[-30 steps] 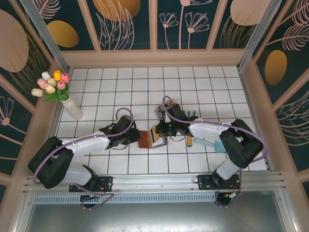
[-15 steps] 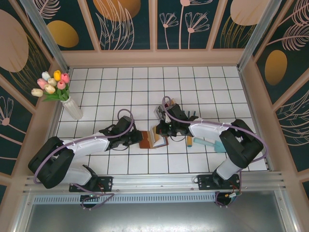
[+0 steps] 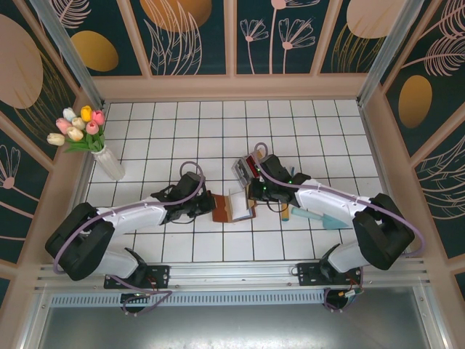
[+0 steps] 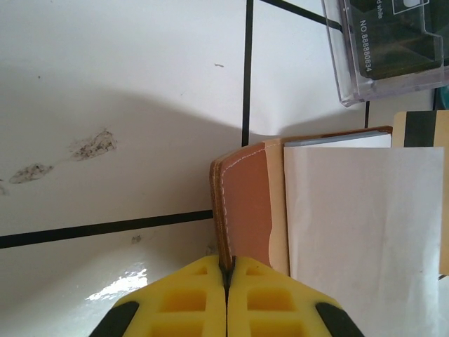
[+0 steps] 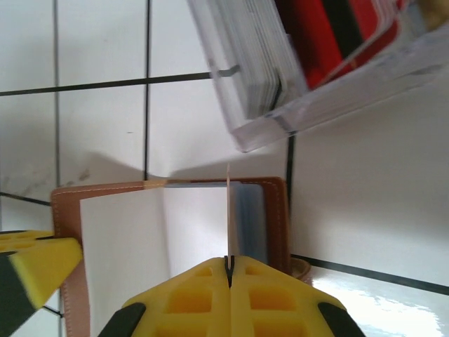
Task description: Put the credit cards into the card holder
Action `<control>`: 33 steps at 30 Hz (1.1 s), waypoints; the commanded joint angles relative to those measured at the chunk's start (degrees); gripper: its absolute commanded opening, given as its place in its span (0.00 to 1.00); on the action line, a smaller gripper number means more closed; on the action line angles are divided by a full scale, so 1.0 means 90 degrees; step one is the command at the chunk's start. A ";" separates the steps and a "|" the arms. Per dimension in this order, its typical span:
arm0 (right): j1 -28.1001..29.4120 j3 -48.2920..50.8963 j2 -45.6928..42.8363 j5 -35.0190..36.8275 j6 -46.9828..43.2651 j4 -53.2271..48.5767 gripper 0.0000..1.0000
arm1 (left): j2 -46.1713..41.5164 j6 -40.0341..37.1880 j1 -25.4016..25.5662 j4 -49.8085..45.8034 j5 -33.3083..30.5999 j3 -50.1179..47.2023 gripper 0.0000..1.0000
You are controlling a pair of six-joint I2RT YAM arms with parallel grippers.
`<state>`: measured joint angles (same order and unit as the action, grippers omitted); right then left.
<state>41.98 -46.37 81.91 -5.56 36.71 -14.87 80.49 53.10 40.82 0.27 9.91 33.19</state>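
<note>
- Left gripper point(image 4: 226, 272): fingers clenched on the near edge of the card holder point(image 4: 242, 200), which lies open just ahead of the tips.
- Right gripper point(image 5: 229, 263): pinching one credit card point(image 5: 229, 210), upright and edge-on, over the holder's pockets.
- Clear box point(image 5: 266, 133): beyond that gripper, to its right, with red cards point(image 5: 302, 28) inside.

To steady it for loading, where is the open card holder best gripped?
On the card holder, pinch the stitched outer edge of the left flap, coming from the left. It lies open, and that edge is clear of the pockets on the right.
</note>
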 commanded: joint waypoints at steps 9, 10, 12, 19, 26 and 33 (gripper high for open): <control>-0.0016 -0.0037 0.0057 0.0360 -0.0243 -0.0398 0.00 | 0.0150 -0.0099 0.0002 0.0061 0.0075 0.0111 0.07; -0.0016 0.0008 0.0064 0.0255 -0.0215 -0.0306 0.00 | 0.0168 -0.0099 -0.0001 0.0075 0.0096 0.0111 0.07; -0.0019 0.0125 0.0075 -0.0037 -0.0132 -0.0005 0.00 | 0.0214 -0.0097 0.0003 0.0129 0.0151 0.0111 0.07; -0.0019 0.0188 0.0182 -0.0590 0.0062 0.0481 0.00 | 0.0343 -0.0041 0.0001 0.0276 0.0329 0.0111 0.07; -0.0002 0.0300 -0.0038 -0.1430 0.0374 0.1267 0.00 | 0.0439 0.0075 0.0005 0.0633 0.0426 0.0097 0.06; 0.0033 0.0661 0.0337 -0.1871 0.0692 0.2004 0.00 | 0.0772 0.0178 -0.0002 0.1240 0.0729 0.0150 0.04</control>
<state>42.00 -42.22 83.44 -19.33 40.91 -1.48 85.80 53.87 40.82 7.60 14.48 33.41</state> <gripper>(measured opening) 0.056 0.063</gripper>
